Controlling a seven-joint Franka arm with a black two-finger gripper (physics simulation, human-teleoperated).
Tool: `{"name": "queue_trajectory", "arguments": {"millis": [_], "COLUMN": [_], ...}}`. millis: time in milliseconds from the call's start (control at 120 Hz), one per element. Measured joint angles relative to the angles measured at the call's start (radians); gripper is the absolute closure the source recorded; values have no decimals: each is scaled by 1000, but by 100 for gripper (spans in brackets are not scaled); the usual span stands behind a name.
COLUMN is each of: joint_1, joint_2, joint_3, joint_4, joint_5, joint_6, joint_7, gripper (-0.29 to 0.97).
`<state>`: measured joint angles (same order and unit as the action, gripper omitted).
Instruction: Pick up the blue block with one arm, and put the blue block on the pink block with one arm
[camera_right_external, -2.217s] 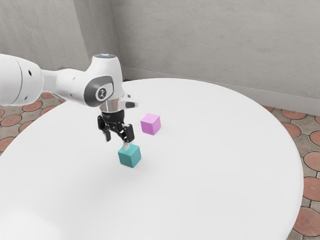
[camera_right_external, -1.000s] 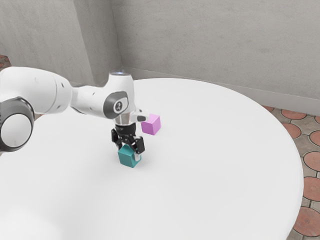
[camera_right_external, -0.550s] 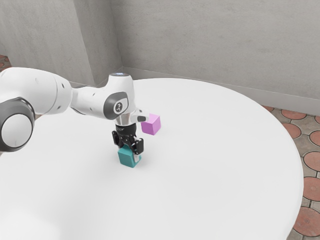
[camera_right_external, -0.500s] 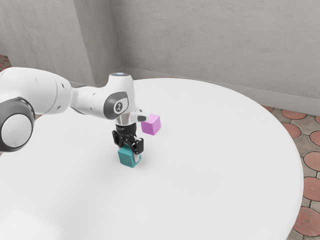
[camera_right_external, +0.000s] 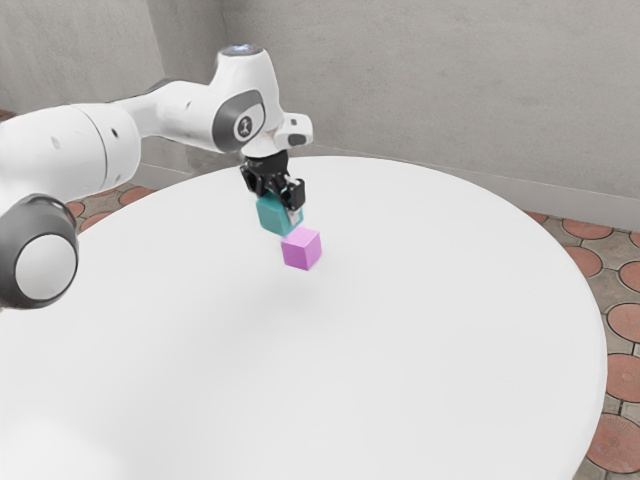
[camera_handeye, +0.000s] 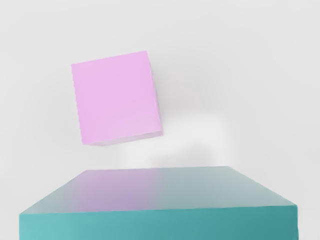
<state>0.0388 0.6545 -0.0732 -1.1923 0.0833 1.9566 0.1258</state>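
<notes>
The round white table (camera_right_external: 400, 340) is the closest thing to you in the exterior view. Farther back on it sits the pink block (camera_right_external: 301, 248), flat on the table top. Just above it, a little toward the exterior view's left, the blue block (camera_right_external: 270, 218) hangs in the air. It looks more blue-green than blue. It touches neither the pink block nor the table.

Your gripper (camera_right_external: 278, 199) has it. The two black fingers press on the block from two sides, with only the block between them. The white arm (camera_right_external: 150, 120) comes in from the exterior view's left and bends down to the gripper. Behind it all stands a grey wall (camera_right_external: 450, 80).

In the wrist view, the blue block (camera_handeye: 155, 205) is big and close, right under the hand. Past it, the pink block (camera_handeye: 116, 105) sits on the white table (camera_handeye: 240, 75), turned a bit compared with the blue one. The blue block is not straight over it. You can see the whole pink top beyond the blue block's far edge.
</notes>
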Motion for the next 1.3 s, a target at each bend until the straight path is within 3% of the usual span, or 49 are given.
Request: {"name": "queue_trajectory", "arguments": {"millis": [458,992,1300], "joint_1": [8,-14,-13], "joint_2": [182,249,270], "joint_3": [44,82,83], "joint_4": [191,230,230], "joint_5": [-29,-136,-152], "joint_6": [-21,98,148], "joint_7": [-8,-25,-40], "gripper": [30,30,30]}}
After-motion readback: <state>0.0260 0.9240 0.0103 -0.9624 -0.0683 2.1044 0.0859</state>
